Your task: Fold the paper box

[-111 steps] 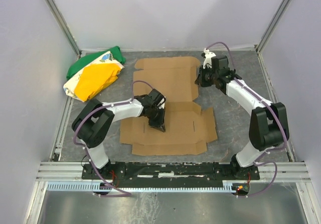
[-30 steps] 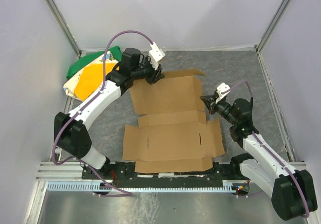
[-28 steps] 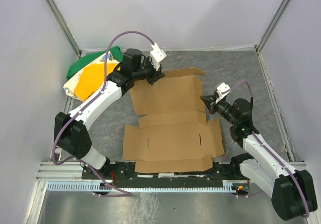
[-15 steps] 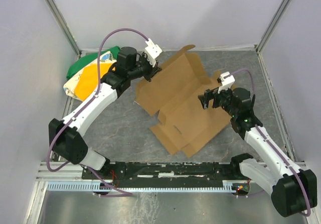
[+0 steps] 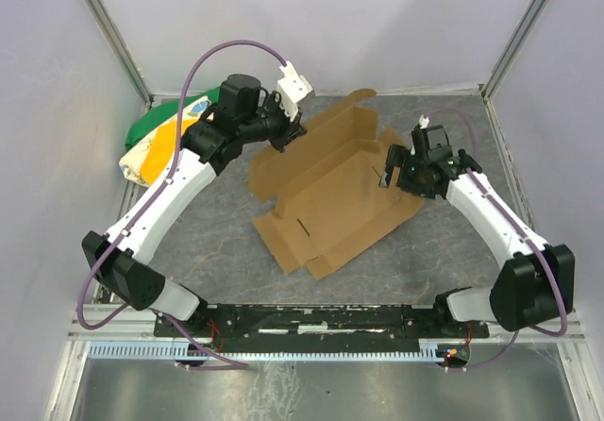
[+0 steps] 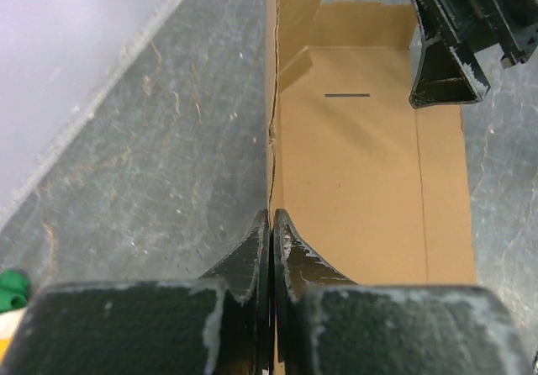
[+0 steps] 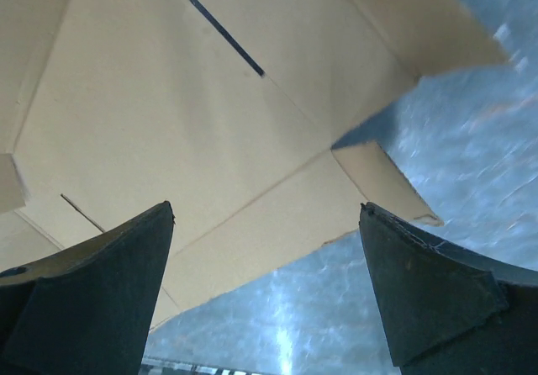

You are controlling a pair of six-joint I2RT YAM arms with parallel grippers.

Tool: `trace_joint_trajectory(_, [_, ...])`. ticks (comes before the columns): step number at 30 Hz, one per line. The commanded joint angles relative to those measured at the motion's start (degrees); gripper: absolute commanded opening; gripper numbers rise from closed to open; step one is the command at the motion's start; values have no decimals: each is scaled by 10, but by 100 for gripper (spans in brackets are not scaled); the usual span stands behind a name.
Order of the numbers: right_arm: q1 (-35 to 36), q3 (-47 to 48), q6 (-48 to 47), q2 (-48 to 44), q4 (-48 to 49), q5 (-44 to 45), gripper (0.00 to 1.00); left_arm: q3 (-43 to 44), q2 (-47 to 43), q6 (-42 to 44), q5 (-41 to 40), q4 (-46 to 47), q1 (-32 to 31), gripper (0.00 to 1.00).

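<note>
- The green, yellow and white cloth bundle [image 5: 162, 140] sits at the far left of the grey mottled table [image 5: 208, 251].
- The left gripper [image 5: 286, 140] is clenched on the far-left edge of the plain brown corrugated cardboard sheet [image 5: 330, 194], that edge raised off the table.
- The sheet lies skewed mid-table, flaps partly up.
- The right gripper [image 5: 391, 168] hangs over the sheet's right side, fingers spread wide, holding nothing.

Pale lilac walls [image 5: 311, 25], grey mottled tabletop [image 5: 212, 251], perhaps stone-patterned, aluminium frame rail [image 5: 94, 325] along near edge
</note>
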Motion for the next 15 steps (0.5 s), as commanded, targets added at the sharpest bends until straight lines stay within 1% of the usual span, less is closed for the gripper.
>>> trace_joint_trajectory(1, [-2,-19,107,8,-44,-70,100,34,14,-10,-12,-55,-13,3])
trace_joint_trajectory(3, [-2,-32,129,-4,-36,-70,100,45,25,-18,-30,-68,-21,3])
trace_joint_trajectory(7, [-2,-56,167,-39,-44,-54,87,66,55,-38,-57,-93,-35,3])
trace_joint_trajectory(9, [-2,-79,196,-52,-54,-62,79,68,70,-52,-64,-100,-42,3])
trace_joint_trajectory(10, [-2,-84,206,-54,-58,-67,73,68,72,-56,-64,-102,-44,3])
trace_joint_trajectory(12, [-1,-122,234,-68,-53,-86,57,67,80,-63,-64,-106,-48,3])
trace_joint_trajectory(15, [-1,-181,280,-108,-19,-105,25,65,82,-67,-63,-106,-55,3])
